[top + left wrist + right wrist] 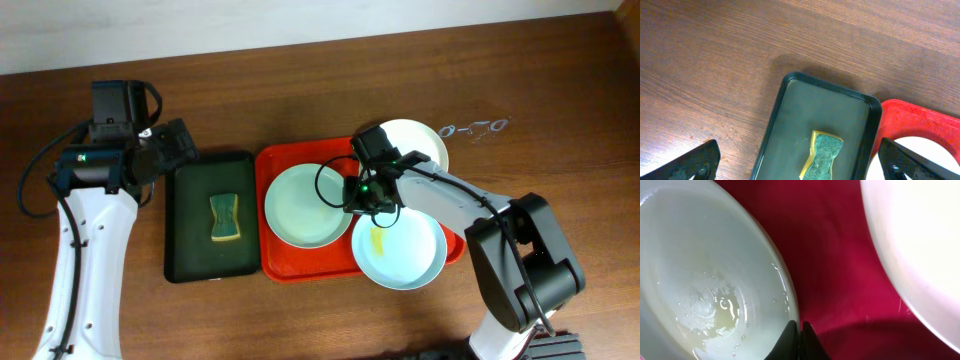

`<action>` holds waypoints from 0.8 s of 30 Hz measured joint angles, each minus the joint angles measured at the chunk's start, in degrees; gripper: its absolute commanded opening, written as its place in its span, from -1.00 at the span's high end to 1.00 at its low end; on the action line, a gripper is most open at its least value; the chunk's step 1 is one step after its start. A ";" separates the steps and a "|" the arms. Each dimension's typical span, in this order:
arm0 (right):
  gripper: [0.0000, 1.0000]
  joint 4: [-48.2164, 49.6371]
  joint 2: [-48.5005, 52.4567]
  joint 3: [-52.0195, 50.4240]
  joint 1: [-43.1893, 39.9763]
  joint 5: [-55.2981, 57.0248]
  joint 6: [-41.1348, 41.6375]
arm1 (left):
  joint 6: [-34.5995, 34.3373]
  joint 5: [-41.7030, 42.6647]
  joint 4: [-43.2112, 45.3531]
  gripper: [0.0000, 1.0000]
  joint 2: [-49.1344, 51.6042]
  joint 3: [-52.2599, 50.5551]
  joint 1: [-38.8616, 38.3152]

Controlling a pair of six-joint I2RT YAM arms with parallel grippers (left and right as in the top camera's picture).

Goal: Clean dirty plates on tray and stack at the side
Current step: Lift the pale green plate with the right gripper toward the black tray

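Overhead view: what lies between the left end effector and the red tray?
The dark green tray, holding a yellow-green sponge, as the overhead view shows.

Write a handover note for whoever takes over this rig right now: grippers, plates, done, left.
Plates: all three are on the red tray: left mint plate, right mint plate with a yellow smear, and cream plate. The last two overhang its rim.
Left gripper: open, empty, beside the dark green tray.
Right gripper: shut on the left mint plate's rim, low over the red tray between plates.
Sponge: on the green tray.
Done: nothing stacked.
Left: wipe the plates, stack them aside.
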 measured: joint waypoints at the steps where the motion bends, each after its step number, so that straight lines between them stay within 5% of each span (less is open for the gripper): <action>1: 0.92 0.00 0.00 0.00 -0.02 -0.02 0.02 | 0.00 0.00 0.00 -0.98 0.00 0.00 0.00; 24: 0.92 -7.28 -4.02 4.11 -5.68 -9.66 0.02 | 0.00 0.02 -0.02 -0.98 0.00 0.00 0.00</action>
